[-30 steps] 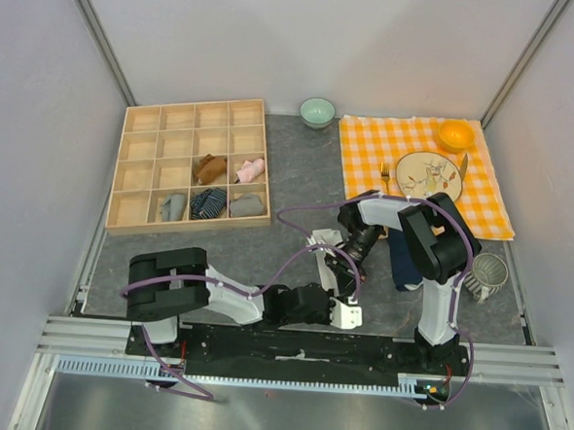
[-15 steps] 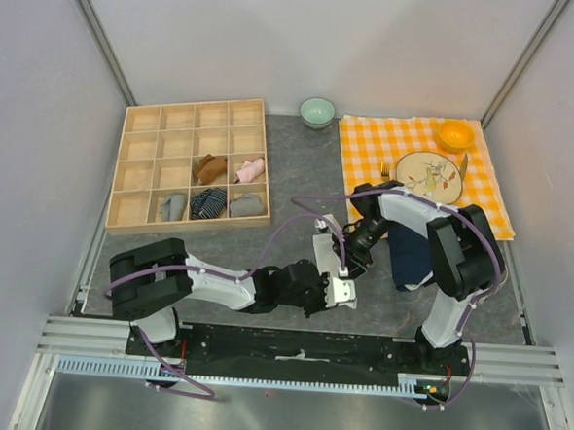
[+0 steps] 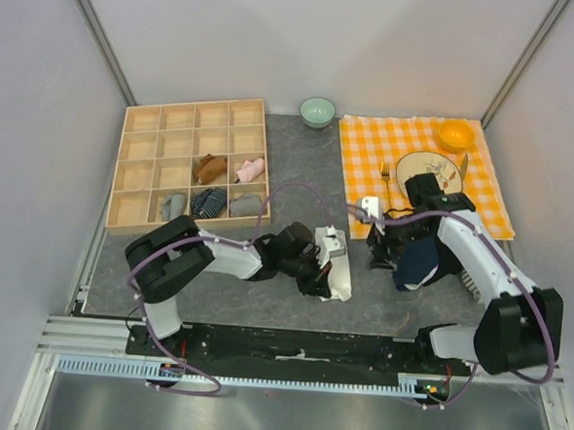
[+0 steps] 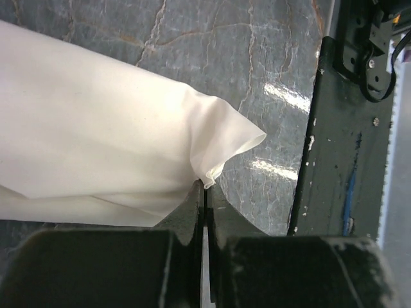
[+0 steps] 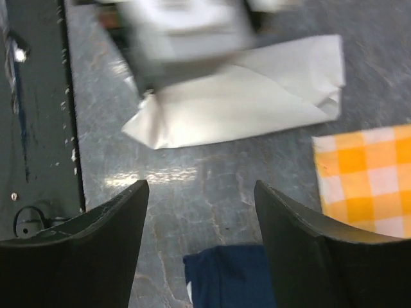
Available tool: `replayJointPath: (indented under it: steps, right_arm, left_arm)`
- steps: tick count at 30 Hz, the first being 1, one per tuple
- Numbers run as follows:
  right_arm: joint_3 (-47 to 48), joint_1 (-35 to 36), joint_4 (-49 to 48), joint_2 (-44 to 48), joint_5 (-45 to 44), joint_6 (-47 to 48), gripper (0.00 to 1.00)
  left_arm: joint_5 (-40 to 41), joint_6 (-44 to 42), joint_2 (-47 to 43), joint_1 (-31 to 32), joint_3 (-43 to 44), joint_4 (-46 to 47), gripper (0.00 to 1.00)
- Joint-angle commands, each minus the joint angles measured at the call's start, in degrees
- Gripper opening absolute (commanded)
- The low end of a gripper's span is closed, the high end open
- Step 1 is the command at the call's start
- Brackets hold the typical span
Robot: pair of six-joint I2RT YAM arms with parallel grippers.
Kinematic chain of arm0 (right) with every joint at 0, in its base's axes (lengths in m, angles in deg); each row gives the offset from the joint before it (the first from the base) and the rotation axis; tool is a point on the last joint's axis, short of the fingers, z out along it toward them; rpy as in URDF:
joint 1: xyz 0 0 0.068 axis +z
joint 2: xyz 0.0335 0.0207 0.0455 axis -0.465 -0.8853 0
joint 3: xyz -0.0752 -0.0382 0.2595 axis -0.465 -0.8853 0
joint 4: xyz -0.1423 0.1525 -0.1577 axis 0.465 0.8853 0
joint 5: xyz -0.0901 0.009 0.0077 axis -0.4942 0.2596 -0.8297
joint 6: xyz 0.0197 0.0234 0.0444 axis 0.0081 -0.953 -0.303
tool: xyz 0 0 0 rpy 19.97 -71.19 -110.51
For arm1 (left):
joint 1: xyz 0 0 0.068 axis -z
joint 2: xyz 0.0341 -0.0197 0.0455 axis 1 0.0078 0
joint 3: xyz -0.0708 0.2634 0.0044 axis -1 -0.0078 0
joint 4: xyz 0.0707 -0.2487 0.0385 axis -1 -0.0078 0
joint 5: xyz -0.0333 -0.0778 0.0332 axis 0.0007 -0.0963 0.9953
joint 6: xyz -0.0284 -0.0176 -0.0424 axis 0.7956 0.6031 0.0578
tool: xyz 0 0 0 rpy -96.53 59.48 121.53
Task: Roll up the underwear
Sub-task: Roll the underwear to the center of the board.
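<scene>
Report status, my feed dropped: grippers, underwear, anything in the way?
Left gripper shut on white underwear corner. Right gripper open, empty. Not yet rolled. Navy cloth nearby, apart.

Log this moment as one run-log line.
task: roll white underwear | left claw: shut on its corner | right claw: open, empty, near navy cloth | garment: folded, lying flat

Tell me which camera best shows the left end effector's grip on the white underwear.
Left wrist: the left end effector is shut on a corner of the white underwear. Top external has the arm covering that pinch; right wrist blurs it.
</scene>
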Motion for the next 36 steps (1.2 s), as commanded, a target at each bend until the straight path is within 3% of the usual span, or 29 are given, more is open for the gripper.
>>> replayJointPath:
  steps: [1,6,9,10,13,16,29,32,36]
  right_arm:
    - [-8.9,4.3,1.6,7.1,5.5,18.6,0.78]
    - [-16.1,17.6,-9.2,13.9,-2.1,13.4,0.77]
    - [-18.0,22.7,-14.8,16.2,-5.6,10.9,0.63]
    - [-18.2,23.7,-15.6,16.0,-6.3,9.5,0.5]
    - [-19.3,27.4,-19.1,15.0,-9.6,7.4,0.41]
    - [-21.3,31.6,-22.9,13.9,-14.6,6.1,0.38]
    - [-23.3,34.0,-29.7,7.2,-25.4,2.2,0.36]
    - [-23.6,34.0,-30.7,6.1,-27.0,1.8,0.39]
    - [-24.3,33.9,-31.6,4.7,-29.1,1.3,0.47]
  left_arm:
    - [-9.5,7.9,4.1,-2.5,5.0,-4.1,0.02]
    - [-14.8,15.0,8.2,-6.0,7.5,-4.3,0.02]
    - [-16.9,18.6,9.9,-7.4,9.5,-4.8,0.02]
    - [-17.2,19.5,11.0,-7.7,10.5,-5.2,0.02]
    - [-17.6,21.9,12.4,-8.6,11.7,-5.7,0.02]
    - [-17.9,22.8,13.5,-9.1,13.3,-6.9,0.02]
    - [-18.0,23.5,14.8,-9.8,14.5,-7.7,0.02]
    - [-17.7,23.8,14.7,-9.7,14.5,-7.6,0.04]
    - [-17.2,24.6,14.3,-9.8,14.5,-7.1,0.16]
